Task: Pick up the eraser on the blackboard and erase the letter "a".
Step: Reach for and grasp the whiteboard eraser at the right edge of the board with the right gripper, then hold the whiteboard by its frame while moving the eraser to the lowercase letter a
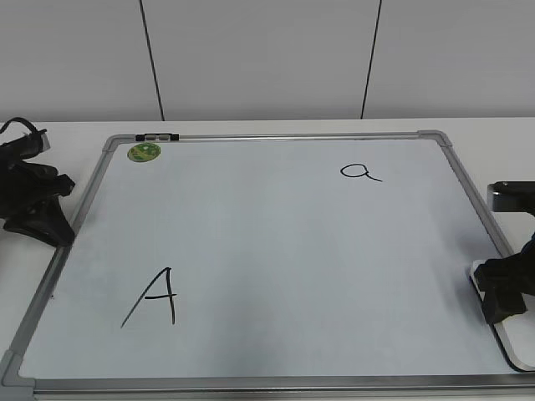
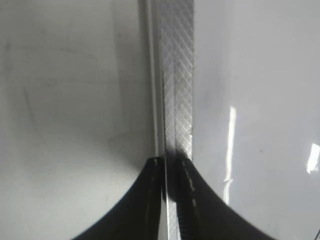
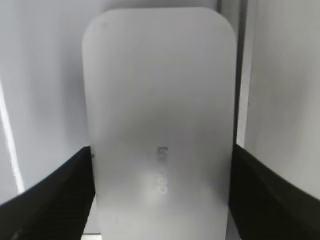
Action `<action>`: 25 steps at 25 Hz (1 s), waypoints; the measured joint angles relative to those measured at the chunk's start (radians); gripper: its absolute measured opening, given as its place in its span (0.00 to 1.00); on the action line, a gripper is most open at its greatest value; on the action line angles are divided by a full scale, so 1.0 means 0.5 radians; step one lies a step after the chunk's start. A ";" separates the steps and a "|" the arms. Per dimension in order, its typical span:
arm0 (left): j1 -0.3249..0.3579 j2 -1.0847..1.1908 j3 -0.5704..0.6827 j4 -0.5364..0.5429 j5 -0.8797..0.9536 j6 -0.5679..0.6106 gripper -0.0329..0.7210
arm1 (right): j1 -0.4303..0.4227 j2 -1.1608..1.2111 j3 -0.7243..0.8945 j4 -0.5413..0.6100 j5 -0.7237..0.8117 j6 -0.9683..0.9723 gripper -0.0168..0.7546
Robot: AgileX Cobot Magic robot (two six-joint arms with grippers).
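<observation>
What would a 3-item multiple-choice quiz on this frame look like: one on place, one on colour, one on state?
1. Where on the blackboard is the letter "a"?
A. far right part
B. near left part
C. centre

2. What colour is the round sticker?
A. red
B. green
C. blue

3. How does the right gripper stand to the eraser?
A. far off it
B. one finger on each long side
C. lying flat on top

Key: 1 A, the small letter sits toward the far right corner. 2 B, it shows green in the exterior view. 3 B, the right wrist view shows dark fingers flanking the white block.
</observation>
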 joint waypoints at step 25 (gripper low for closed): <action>0.000 0.000 0.000 0.005 0.000 0.000 0.12 | 0.000 -0.270 -0.020 -0.005 0.081 0.024 0.70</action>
